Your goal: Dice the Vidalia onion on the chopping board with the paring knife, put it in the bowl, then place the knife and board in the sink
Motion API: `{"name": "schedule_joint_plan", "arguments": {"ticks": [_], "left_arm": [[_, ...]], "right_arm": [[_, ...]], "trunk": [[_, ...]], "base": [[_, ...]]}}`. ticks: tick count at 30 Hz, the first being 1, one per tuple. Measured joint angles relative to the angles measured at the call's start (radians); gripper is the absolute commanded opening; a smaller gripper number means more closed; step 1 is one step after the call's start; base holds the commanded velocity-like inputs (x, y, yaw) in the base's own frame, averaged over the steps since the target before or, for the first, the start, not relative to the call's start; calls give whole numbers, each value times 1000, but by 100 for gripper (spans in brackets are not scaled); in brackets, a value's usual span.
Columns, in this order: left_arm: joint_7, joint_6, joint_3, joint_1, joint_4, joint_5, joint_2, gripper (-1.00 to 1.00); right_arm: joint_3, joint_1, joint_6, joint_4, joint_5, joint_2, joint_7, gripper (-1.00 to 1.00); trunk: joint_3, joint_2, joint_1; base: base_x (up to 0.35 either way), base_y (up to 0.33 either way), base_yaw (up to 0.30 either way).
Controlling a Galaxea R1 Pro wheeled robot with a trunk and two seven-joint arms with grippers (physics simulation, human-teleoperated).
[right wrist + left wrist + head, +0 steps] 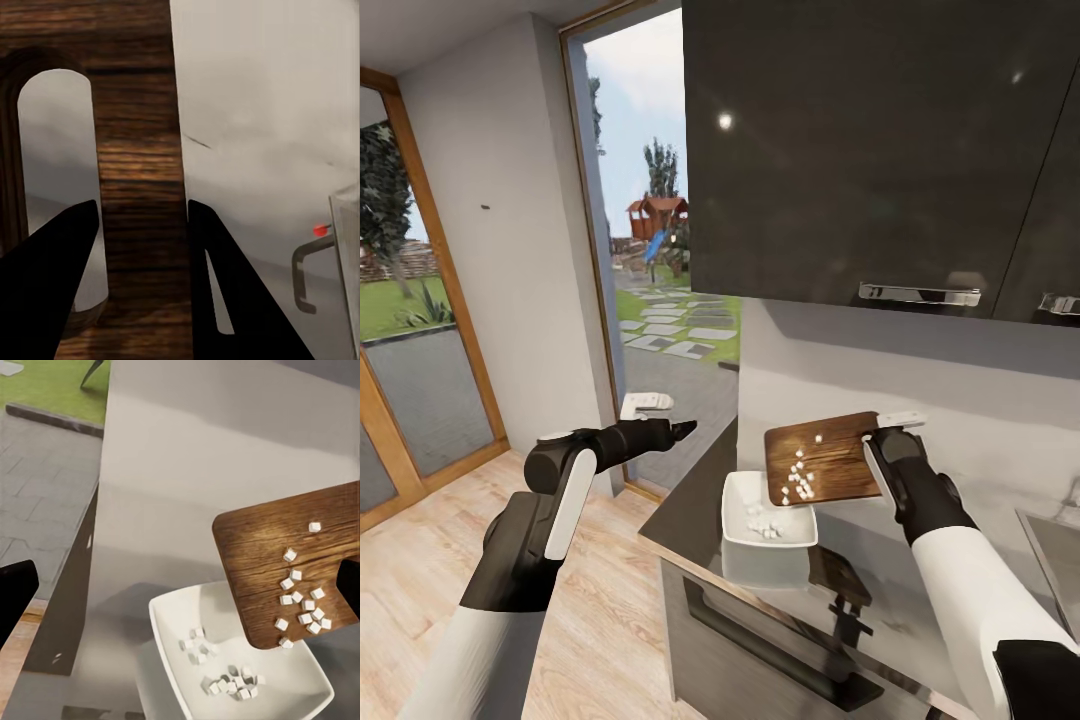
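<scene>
Head view: right gripper (887,440) clamps board (822,457), tilted over bowl (765,527) on counter (690,510); left gripper (682,428) at bowl's 10 o'clock, finger state unclear.
Left wrist: onion dice (301,598) on board, more in bowl.
Right wrist: fingers (52,277) grip slot edge; tap (309,262) at 3 o'clock.

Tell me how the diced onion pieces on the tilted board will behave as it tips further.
The diced onion pieces look small, loose and light, so they will probably slide off the tilted chopping board a few at a time. Some already lie in the bowl. Being cube-like, they likely tumble rather than roll far.
</scene>
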Motion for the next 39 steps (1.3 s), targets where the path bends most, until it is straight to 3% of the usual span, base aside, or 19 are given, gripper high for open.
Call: {"name": "schedule_joint_plan", "arguments": {"ticks": [39], "left_arm": [[0,0,0,0,0,0,0,100]], "right_arm": [[31,0,-1,0,5,7,3,-100]], "trunk": [[0,0,0]], "base": [[0,0,0]]}}
